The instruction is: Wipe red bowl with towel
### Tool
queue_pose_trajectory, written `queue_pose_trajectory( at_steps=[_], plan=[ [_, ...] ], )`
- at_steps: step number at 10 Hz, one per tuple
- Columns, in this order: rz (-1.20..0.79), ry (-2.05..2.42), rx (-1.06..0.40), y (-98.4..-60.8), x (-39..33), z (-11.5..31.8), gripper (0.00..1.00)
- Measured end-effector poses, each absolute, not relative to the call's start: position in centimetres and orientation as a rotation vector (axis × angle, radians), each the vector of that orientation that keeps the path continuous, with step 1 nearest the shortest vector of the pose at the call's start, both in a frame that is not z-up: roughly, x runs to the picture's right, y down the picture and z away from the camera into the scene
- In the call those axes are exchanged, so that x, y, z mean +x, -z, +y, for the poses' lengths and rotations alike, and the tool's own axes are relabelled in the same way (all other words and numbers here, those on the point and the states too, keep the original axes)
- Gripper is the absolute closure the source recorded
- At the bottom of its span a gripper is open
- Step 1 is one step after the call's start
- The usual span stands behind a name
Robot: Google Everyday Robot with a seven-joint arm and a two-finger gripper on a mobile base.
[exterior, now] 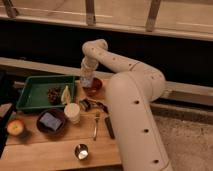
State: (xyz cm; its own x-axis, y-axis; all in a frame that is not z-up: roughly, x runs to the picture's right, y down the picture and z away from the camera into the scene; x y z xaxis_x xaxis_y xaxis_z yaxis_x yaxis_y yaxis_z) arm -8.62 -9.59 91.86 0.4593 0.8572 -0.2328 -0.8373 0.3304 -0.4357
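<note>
The small dark red bowl [95, 86] sits on the wooden table just right of the green tray. My gripper [87, 75] points down from the cream arm onto the bowl's left rim. It is shut on the pale bluish-white towel [87, 81], which is bunched under the gripper and touches the bowl's left inner side. The left part of the bowl is hidden behind the towel and gripper.
A green tray [35, 95] holds dark grapes [53, 93] and a yellow fruit piece [66, 95]. In front stand a cream cup [72, 112], a maroon bowl [59, 129] with a blue-grey pad [50, 121], an apple [16, 127], a metal cup [81, 151] and cutlery [95, 125]. My arm [132, 115] covers the table's right side.
</note>
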Motion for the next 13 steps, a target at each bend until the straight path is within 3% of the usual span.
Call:
queue_pose_trajectory(
  at_steps=[3, 9, 13],
  plan=[
    [-0.003, -1.14, -0.534, -91.1, -4.3, -9.0, 1.0],
    [0.018, -1.136, -0.531, -95.3, -5.3, -11.4, 1.0],
    [-0.001, -1.112, -0.545, -92.9, -5.2, -9.2, 1.0]
  ],
)
